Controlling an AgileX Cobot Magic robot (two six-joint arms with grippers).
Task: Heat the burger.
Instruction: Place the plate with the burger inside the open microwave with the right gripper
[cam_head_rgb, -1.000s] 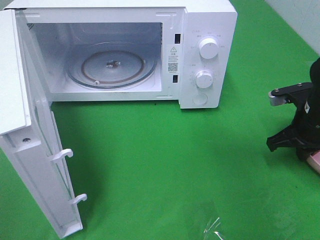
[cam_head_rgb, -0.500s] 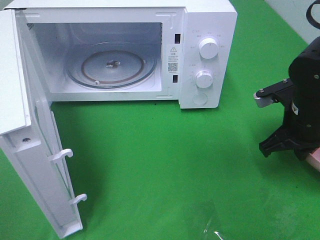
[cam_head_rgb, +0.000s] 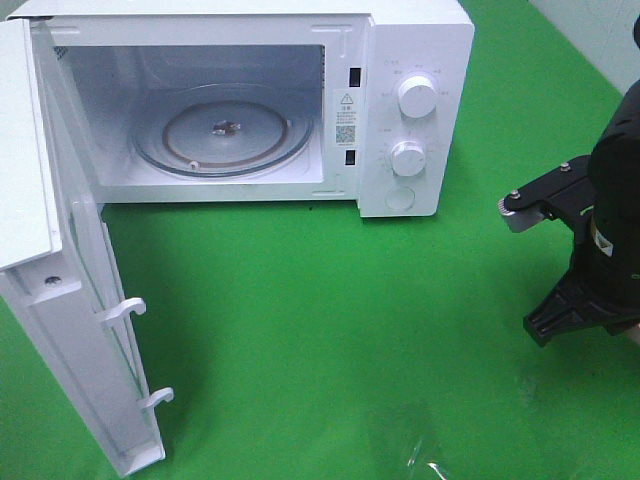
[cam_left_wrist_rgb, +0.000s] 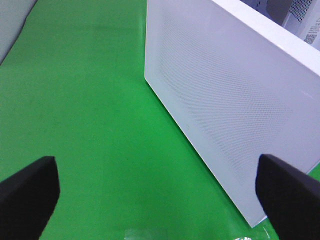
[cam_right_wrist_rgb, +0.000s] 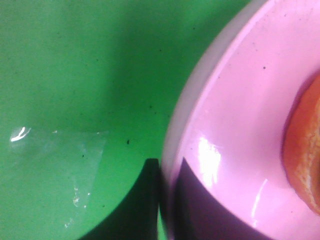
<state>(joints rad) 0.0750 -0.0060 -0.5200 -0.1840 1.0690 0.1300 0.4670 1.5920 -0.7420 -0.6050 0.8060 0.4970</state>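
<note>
Only an edge of the burger (cam_right_wrist_rgb: 306, 150) shows in the right wrist view, a golden-brown bun on the pink plate (cam_right_wrist_rgb: 235, 120). My right gripper (cam_right_wrist_rgb: 167, 200) is at the plate's rim, one dark finger (cam_right_wrist_rgb: 150, 205) outside it and one inside, close together on the rim. In the exterior view the black right arm (cam_head_rgb: 600, 240) hides the plate and burger at the right edge. My left gripper (cam_left_wrist_rgb: 160, 200) is open and empty, facing the outer face of the microwave door (cam_left_wrist_rgb: 225, 90).
The white microwave (cam_head_rgb: 420, 60) stands at the back with its door (cam_head_rgb: 60, 320) swung open to the left and its glass turntable (cam_head_rgb: 225, 135) bare. A scrap of clear plastic (cam_head_rgb: 425, 455) lies on the green mat, also in the right wrist view (cam_right_wrist_rgb: 65, 165).
My right arm has moved up over the pink plate. The plate's corner that showed at the right edge is now hidden under the arm.
</note>
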